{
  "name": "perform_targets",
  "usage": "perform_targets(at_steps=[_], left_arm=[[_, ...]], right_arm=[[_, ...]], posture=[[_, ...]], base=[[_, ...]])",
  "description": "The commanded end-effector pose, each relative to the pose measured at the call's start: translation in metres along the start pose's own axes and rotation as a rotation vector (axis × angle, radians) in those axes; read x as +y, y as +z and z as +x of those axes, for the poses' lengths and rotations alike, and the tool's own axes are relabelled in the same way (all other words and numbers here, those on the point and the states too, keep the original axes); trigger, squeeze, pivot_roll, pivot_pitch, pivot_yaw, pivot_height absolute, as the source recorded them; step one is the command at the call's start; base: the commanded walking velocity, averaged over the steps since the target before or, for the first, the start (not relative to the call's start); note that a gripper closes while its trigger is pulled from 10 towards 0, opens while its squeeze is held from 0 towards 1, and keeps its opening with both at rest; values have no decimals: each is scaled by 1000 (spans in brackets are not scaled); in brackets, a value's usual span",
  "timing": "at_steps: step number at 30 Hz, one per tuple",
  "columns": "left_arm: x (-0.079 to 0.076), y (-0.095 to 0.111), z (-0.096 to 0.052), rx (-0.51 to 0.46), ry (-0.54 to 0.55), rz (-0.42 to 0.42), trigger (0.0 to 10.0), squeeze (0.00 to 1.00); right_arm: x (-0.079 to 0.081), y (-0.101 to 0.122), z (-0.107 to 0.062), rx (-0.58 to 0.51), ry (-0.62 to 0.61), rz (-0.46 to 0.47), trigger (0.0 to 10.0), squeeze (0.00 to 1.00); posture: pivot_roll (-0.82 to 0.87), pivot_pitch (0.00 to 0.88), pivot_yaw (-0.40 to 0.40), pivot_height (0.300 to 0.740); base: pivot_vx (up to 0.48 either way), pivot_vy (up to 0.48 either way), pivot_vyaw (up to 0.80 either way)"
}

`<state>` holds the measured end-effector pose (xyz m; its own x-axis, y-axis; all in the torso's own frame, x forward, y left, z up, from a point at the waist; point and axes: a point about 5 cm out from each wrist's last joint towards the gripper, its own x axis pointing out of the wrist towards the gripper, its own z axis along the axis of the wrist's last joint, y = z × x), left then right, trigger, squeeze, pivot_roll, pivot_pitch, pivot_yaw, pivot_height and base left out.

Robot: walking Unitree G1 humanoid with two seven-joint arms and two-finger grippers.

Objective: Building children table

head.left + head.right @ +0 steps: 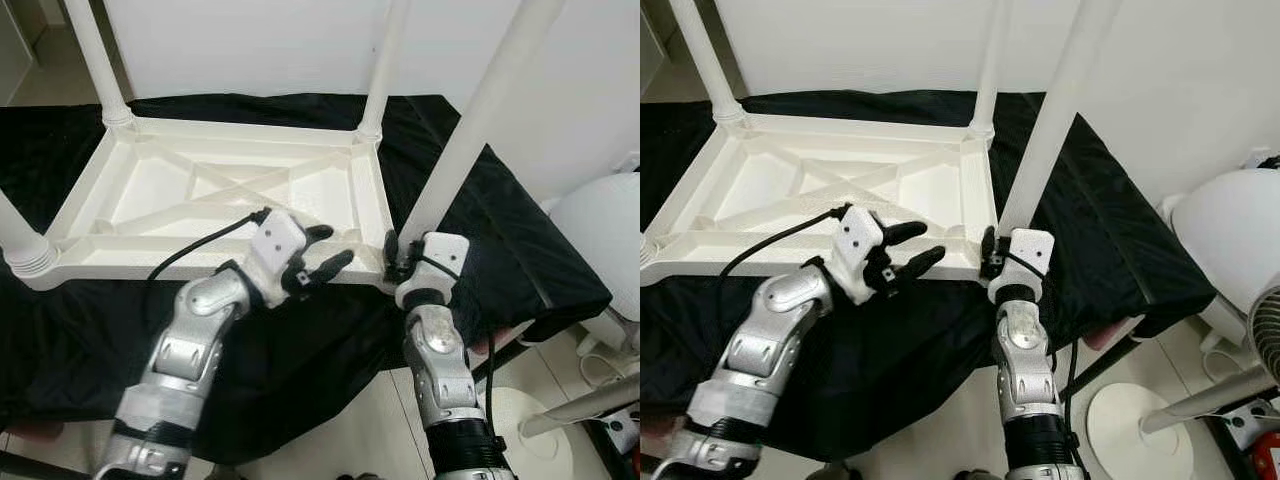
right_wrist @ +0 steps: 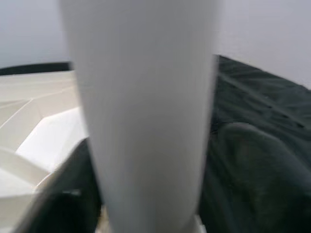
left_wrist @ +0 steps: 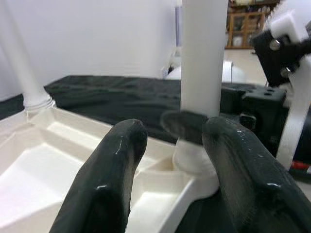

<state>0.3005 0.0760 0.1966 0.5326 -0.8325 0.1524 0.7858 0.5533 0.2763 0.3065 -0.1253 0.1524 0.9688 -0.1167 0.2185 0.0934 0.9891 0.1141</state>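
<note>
A white plastic tabletop [image 1: 200, 265] lies upside down on a black cloth [image 1: 500, 220]. Legs stand up from its corners. My right gripper [image 1: 395, 255] is shut on the near right leg [image 1: 470, 130], low down by its corner socket. In the right wrist view that leg [image 2: 146, 111] sits between the dark fingers [image 2: 252, 170]. My left gripper [image 1: 335, 246] is open, hovering over the tabletop's near rim just left of that leg. Nothing is between its fingers [image 3: 116, 165], which point toward the same leg [image 3: 203, 53].
Three more legs stand at the far left [image 1: 95, 55], far right [image 1: 385, 60] and near left [image 1: 20, 240] corners. A white wall runs close behind. A white fan [image 1: 1230, 240] with a round base [image 1: 1130, 420] stands on the floor to the right.
</note>
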Motion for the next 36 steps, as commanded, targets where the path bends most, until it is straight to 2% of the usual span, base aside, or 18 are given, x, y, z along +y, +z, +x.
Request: perform_targets(at_steps=[1,3,4,5,7,10,11,12,15,17,20,26,30,36], left_arm=[[10,-8,-2,16,249,-38,10000,0],[10,-8,-2,16,249,-38,10000,0],[9,-8,-1,12,245,-43,10000,0],[6,-10,1,15,219,-42,10000,0],[8,-9,6,5,223,-59,10000,0],[8,-9,6,5,223,-59,10000,0],[13,-8,10,-19,288,-99,10000,0],[13,-8,10,-19,288,-99,10000,0],[22,-19,11,4,437,-172,10000,0],[22,-26,11,40,507,-166,10000,0],[23,-29,12,63,551,-153,10000,0],[31,-40,9,121,655,-184,10000,0],[41,-37,6,113,714,-155,10000,0],[40,-40,7,125,768,-163,10000,0]], right_arm=[[-3,2,-4,-19,-4,17,10000,1000],[-3,2,-4,-19,-4,17,10000,1000],[-3,3,-4,-23,10,23,10000,522],[-3,1,-4,-18,27,33,10000,0],[-3,2,-4,-21,69,37,10000,0],[-3,2,-4,-21,69,37,10000,0],[-7,-1,-4,-15,78,26,10000,0],[-7,-1,-4,-15,78,26,10000,0],[-7,-6,-5,5,80,19,10000,0],[-5,-8,-5,11,89,27,10000,0],[-3,-8,-5,15,91,34,10000,0],[0,-15,-8,36,98,35,10000,0],[-2,-16,-3,31,78,21,10000,0],[-1,-18,-2,31,75,23,10000,0]], posture=[[5,102,-24,740],[5,102,-24,740],[3,96,-25,740],[5,93,-23,740],[2,98,-10,740],[2,98,-10,740],[1,94,0,740],[1,94,0,740],[-7,103,4,740],[-11,114,3,740],[-11,114,3,740],[-1,100,-2,740],[6,83,5,740],[7,56,8,740]], base=[[0,0,0],[0,0,0],[0,0,0],[0,0,0],[0,0,0],[0,0,0],[0,0,0],[0,0,0],[0,0,0],[0,0,0],[0,0,0],[0,0,0],[0,0,0],[0,0,0]])
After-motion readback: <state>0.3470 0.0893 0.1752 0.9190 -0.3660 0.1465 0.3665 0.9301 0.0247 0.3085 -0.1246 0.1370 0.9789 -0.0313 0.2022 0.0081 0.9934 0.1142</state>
